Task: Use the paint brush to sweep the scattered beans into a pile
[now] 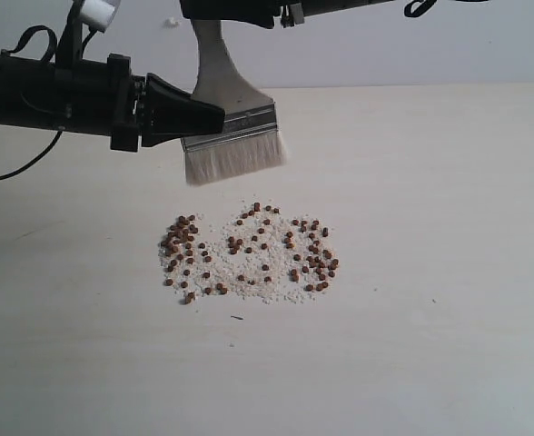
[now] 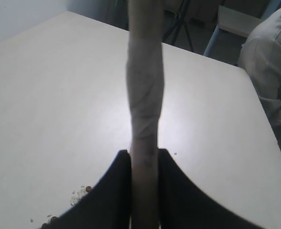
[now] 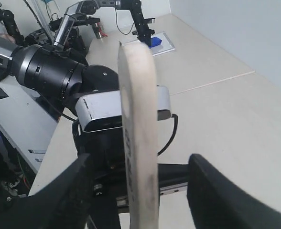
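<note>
Left hand: narrow, clamped on the paint brush at the base of its wooden handle, next to the ferrule. Brush hangs with bristles down.
Right hand: wide, a finger on each side of the upper handle, neither touching it.
Beans: scattered with white crumbs on the tabletop, below the left hand and clear of the bristle tips.

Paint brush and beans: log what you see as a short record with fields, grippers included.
paint brush: upright, bristles down, not touching the beans
left gripper: shut on the paint brush near the ferrule
right gripper: open, jaws either side of the handle
beans: loose patch with white crumbs on the table, not one pile yet
</note>
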